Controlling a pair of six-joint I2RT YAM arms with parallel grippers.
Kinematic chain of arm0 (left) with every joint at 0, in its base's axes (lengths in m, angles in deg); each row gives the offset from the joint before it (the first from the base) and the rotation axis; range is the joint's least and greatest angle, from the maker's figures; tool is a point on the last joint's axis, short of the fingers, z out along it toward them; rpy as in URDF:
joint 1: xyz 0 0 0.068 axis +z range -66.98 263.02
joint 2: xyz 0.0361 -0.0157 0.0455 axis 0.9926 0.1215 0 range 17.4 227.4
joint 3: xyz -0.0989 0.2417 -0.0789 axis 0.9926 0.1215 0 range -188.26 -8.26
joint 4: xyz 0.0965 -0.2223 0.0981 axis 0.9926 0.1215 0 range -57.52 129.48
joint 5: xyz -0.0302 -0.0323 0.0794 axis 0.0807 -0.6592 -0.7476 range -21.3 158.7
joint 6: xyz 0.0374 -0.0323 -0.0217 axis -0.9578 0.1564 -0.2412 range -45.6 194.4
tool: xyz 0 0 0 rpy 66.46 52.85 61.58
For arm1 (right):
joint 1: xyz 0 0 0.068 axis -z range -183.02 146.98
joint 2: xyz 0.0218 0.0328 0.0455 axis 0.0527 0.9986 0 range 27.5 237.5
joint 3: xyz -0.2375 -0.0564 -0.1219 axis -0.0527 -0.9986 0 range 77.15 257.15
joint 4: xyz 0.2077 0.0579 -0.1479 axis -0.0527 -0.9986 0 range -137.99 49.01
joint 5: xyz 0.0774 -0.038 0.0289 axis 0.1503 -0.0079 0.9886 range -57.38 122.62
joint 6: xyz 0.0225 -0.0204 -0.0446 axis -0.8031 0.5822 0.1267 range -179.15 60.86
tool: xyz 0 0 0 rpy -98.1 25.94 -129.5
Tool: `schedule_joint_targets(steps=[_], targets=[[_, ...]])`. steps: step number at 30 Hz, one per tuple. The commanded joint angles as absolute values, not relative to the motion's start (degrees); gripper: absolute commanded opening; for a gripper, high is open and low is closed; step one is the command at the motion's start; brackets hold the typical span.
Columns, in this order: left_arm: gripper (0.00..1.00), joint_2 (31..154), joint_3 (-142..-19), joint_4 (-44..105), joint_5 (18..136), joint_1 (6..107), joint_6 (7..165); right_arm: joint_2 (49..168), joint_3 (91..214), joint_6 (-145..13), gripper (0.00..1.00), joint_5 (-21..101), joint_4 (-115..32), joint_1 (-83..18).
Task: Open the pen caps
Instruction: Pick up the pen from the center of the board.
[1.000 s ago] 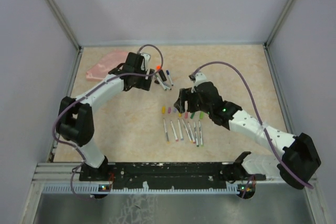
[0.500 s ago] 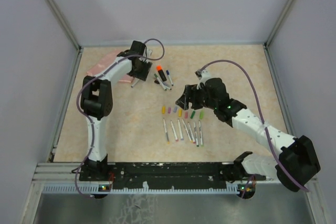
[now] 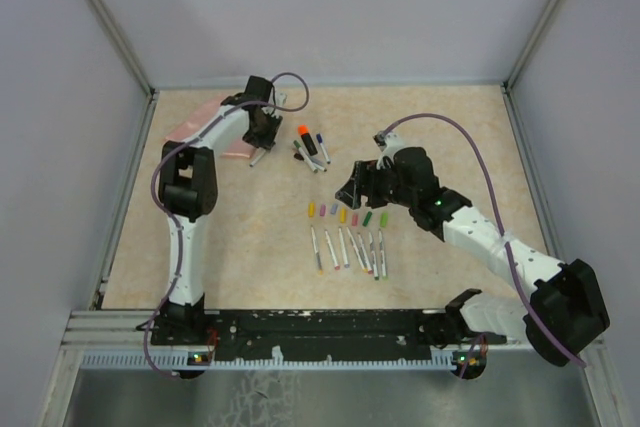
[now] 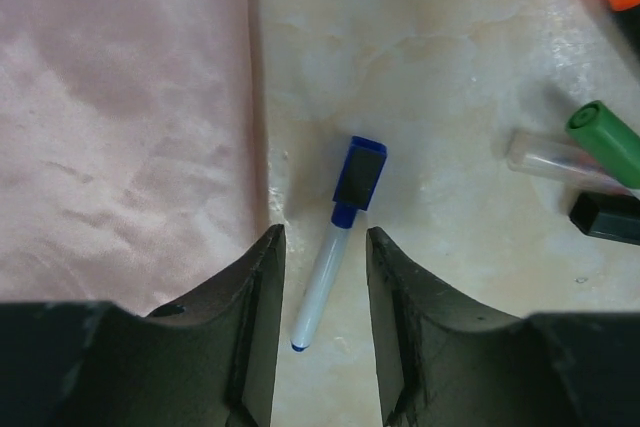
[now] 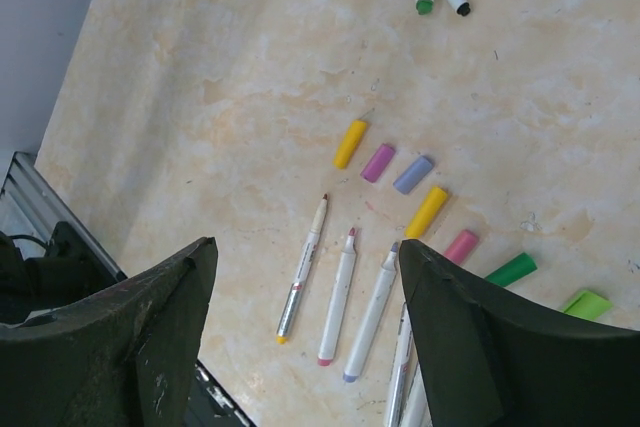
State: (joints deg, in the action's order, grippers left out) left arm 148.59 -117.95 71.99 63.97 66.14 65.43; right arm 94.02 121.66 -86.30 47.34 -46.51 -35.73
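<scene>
The pen caps (image 3: 343, 215) lie in a row just behind the pens (image 3: 343, 246).

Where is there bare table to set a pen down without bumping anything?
Bare table at the far right corner, beyond the right arm. Another patch near-left, between the left arm and the uncapped pens. Crowded: the middle, with pen caps in a row and capped pens beyond.

left gripper (image 4: 323, 247) swung back beside pink pouch (image 4: 120, 97), jaws narrowing round blue-capped pen (image 4: 338, 232)

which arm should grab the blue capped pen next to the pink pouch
Left. The left gripper straddles the blue-capped pen beside the pink pouch; the right gripper hangs open over the loose caps.
</scene>
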Motion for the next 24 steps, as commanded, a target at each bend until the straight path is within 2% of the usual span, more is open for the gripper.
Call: schedule_joint_targets(steps=[1,6,13,16,20,24], targets=[[0.43,149.7,-118.9,72.8,66.5,67.5,64.8,93.8,122.5,-86.4,0.74,48.2,-44.1,-35.1],[0.31,149.1,-116.2,72.6,67.8,67.6,64.8,94.0,122.4,-86.7,0.74,48.7,-43.9,-35.0],[0.27,147.2,-110.9,71.3,68.3,67.8,65.0,93.8,122.0,-87.2,0.74,49.1,-43.5,-35.0],[0.19,146.6,-110.2,71.5,68.9,67.9,65.4,93.4,121.9,-87.4,0.74,49.4,-43.5,-35.0],[0.01,144.3,-109.9,73.1,70.8,67.8,67.0,92.4,121.3,-87.7,0.74,51.0,-42.4,-35.0],[0.0,137.7,-105.8,71.0,72.8,67.8,68.8,90.4,119.9,-88.8,0.74,53.2,-38.8,-35.0]])
